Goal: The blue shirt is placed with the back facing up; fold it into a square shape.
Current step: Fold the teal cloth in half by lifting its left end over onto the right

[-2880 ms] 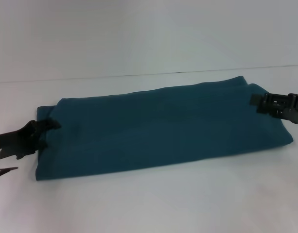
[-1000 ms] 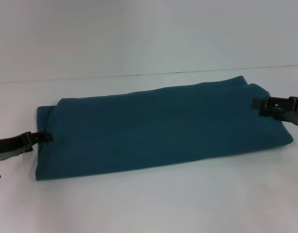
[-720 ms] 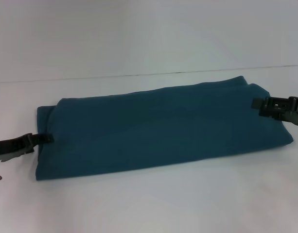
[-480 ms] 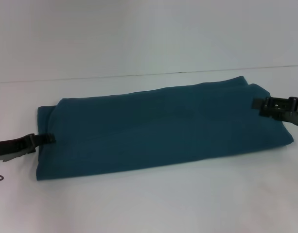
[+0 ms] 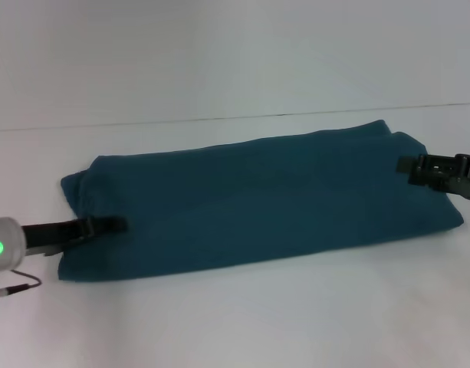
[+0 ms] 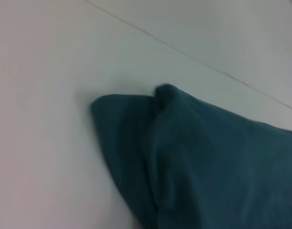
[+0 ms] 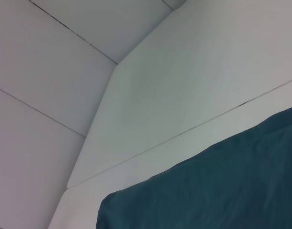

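The blue shirt [image 5: 258, 199] lies on the white table [image 5: 258, 326] as a long folded band running from left to right. My left gripper [image 5: 116, 225] reaches in from the left, low over the band's left end, its thin fingers still open but closing over the fabric there. My right gripper [image 5: 407, 165] rests at the band's far right end. The left wrist view shows a bunched corner of the blue shirt [image 6: 222, 162] on the table. In the right wrist view, an edge of the blue shirt [image 7: 217, 191] lies below the table's back edge.
A white wall [image 5: 235, 54] rises behind the table's back edge [image 5: 235, 119]. Bare tabletop runs in front of the shirt and to both sides. A thin cable [image 5: 20, 285] hangs by my left wrist.
My left gripper has started to close at the shirt's left end and moved right over the band, and that end has bunched up slightly. The right gripper has barely moved.
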You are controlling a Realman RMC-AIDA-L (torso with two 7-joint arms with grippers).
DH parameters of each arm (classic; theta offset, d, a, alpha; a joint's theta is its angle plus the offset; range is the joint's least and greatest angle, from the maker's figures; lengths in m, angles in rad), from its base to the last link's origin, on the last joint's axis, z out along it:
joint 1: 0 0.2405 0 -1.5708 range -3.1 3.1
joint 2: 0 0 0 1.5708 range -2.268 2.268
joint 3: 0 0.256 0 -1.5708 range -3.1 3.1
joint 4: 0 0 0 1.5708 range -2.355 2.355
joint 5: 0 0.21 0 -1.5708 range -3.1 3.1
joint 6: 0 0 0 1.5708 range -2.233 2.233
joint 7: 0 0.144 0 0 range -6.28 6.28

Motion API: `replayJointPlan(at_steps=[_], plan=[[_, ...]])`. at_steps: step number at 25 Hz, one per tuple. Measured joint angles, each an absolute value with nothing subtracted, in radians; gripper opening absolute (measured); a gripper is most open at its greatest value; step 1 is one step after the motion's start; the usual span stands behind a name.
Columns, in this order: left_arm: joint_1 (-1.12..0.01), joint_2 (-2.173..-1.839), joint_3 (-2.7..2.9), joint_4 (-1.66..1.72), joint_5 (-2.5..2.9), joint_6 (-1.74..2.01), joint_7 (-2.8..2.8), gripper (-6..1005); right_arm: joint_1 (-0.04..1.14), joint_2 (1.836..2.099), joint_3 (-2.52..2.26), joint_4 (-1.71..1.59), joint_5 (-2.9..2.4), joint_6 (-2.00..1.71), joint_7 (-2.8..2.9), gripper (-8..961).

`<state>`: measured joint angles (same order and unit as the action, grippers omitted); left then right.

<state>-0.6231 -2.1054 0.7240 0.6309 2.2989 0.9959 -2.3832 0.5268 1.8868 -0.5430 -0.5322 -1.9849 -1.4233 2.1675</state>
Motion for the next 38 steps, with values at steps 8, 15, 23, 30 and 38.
replayJointPlan(at_steps=[8, 15, 23, 30, 38], plan=[[-0.632, -2.116, 0.74, 0.67, 2.297, 1.022, -2.415, 655, 0.527, 1.888, -0.54, -0.534, -1.985, -1.422, 2.167, 614], [-0.634, -2.114, 0.743, 0.677, 2.295, 1.024, -2.418, 557, 0.525, 1.888, -0.535, -0.534, -1.985, -1.422, 2.168, 614], [-0.635, -2.109, 0.74, 0.683, 2.287, 1.038, -2.414, 191, 0.527, 1.888, -0.534, -0.534, -1.984, -1.422, 2.167, 613], [-0.596, -2.08, 0.725, 0.759, 2.228, 1.159, -2.409, 115, 0.526, 1.891, -0.534, -0.535, -1.98, -1.422, 2.171, 613], [-0.597, -2.015, 0.54, 0.78, 2.374, 1.299, -2.422, 115, 0.52, 1.893, -0.528, -0.534, -1.978, -1.424, 2.176, 614]])
